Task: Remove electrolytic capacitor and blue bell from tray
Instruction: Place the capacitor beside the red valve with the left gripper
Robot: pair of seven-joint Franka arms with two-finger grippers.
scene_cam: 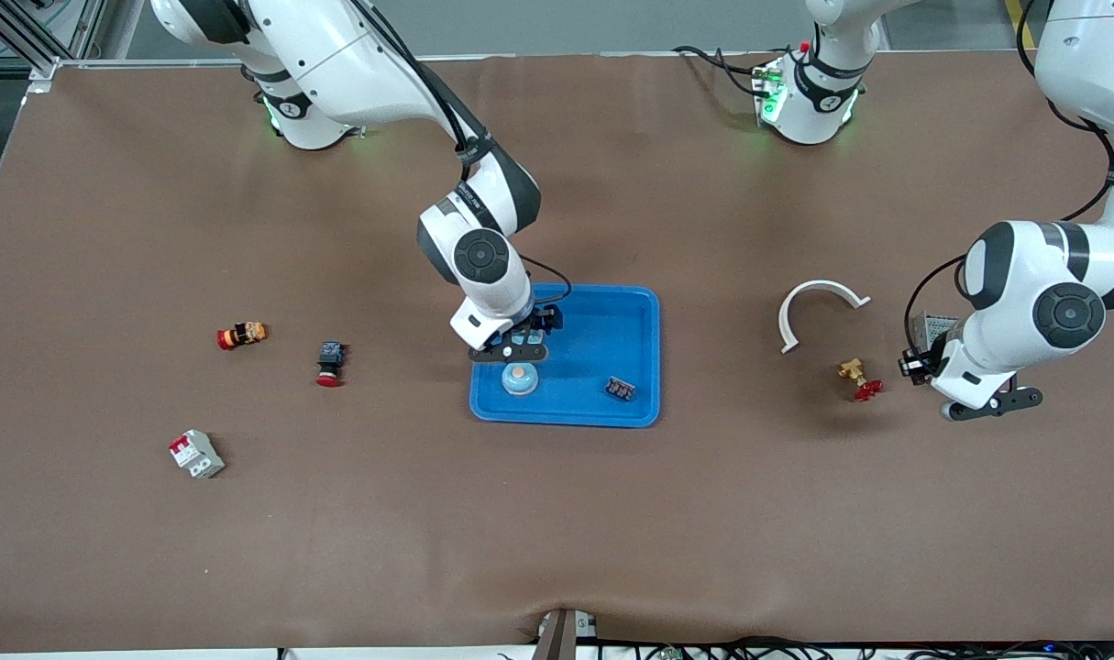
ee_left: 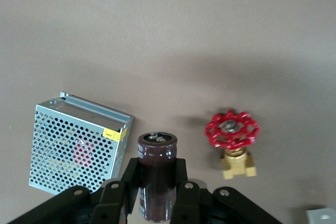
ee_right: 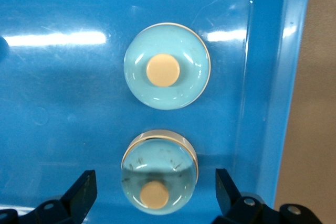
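Front view: the right gripper [scene_cam: 511, 351] is hovering, fingers spread, over the tray [scene_cam: 644, 367] just above the bell [scene_cam: 519, 379].

Left wrist view: the left gripper [ee_left: 156, 192] is clamping the upright capacitor [ee_left: 156, 177] between its fingers, near the valve [ee_left: 233, 142].

Right wrist view: a bell sitting midway between released fingers [ee_right: 84, 192].

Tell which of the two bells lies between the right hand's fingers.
The bell farther from the front camera; the other bell lies clear of the right hand.

A robotics lab: two white arms bolted along a brown-covered bench [scene_cam: 557, 513], aluminium framing and loose cables around the bench's edges.
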